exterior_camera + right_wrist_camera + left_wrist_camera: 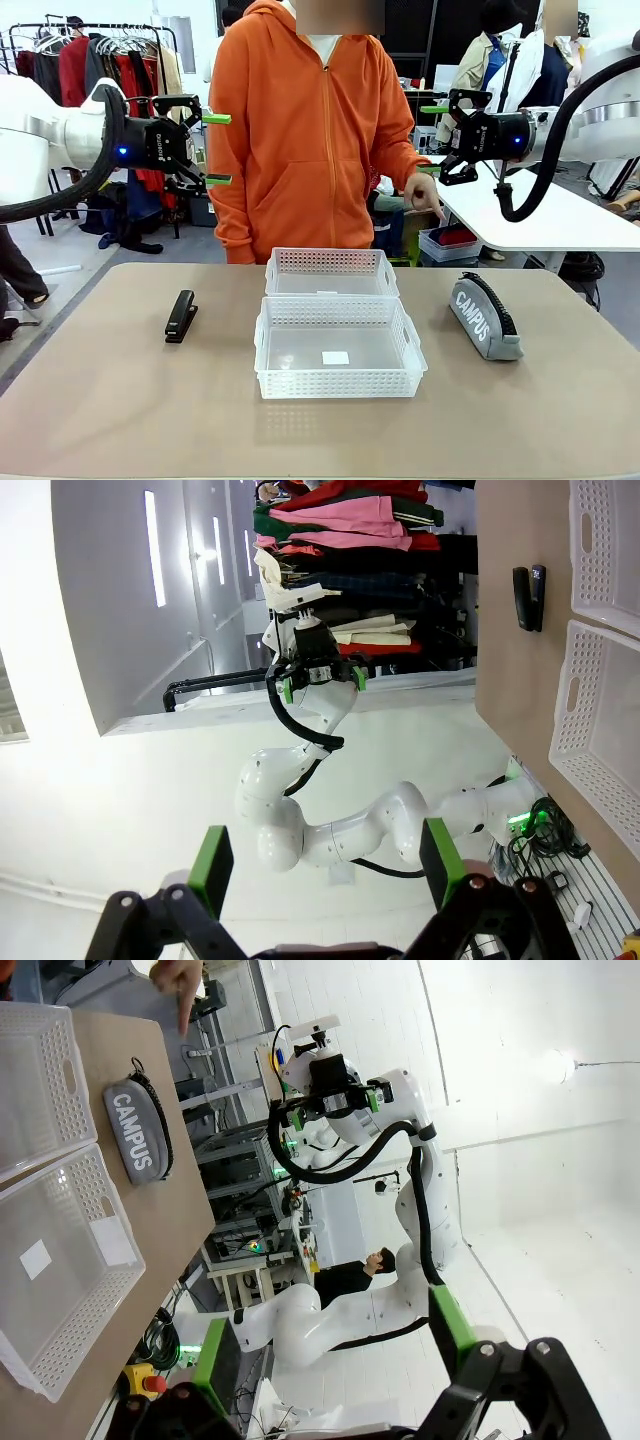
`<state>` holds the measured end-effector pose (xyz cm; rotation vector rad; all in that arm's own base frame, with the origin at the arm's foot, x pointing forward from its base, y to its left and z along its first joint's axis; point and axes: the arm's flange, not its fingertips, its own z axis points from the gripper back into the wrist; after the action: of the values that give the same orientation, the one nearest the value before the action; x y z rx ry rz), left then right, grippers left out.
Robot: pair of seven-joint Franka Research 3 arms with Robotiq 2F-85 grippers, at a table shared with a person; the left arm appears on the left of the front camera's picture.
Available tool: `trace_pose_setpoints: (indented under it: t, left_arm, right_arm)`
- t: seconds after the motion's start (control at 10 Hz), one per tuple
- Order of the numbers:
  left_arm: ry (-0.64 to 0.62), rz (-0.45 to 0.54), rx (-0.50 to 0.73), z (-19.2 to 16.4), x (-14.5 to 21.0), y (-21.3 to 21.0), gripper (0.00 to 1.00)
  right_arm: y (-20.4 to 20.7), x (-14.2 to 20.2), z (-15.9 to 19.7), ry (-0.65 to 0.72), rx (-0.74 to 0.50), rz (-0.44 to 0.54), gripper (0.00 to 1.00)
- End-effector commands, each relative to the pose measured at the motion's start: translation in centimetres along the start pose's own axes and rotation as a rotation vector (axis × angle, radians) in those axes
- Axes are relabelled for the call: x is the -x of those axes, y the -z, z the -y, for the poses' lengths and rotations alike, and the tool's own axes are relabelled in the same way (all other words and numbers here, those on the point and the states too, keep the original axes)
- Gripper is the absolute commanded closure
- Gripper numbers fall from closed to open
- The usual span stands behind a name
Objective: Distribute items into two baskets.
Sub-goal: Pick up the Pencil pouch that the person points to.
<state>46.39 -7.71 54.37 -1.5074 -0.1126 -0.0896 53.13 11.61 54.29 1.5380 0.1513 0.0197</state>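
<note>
While the left pincer (217,149) and right pincer (432,140) hung open, stapler (181,316) and pencil case (484,317) well below them on the bench (100,400), a skewed descent could have nudged the stapler aside.

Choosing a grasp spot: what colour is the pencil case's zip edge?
Black, along the grey pencil case; clearest in the front view.
</note>
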Motion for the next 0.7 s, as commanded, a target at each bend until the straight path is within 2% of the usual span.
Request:
trace_pose_setpoints:
  t: [0.0,0.6]
  left_arm:
    - [0.002,0.001,0.0,0.12,0.03,-0.06,0.0]
    - [0.002,0.001,0.0,0.12,0.03,-0.06,0.0]
  right_arm:
    - [0.03,0.01,-0.1,0.0,-0.001,0.001,0.0]
    - [0.03,0.01,-0.1,0.0,-0.001,0.001,0.0]
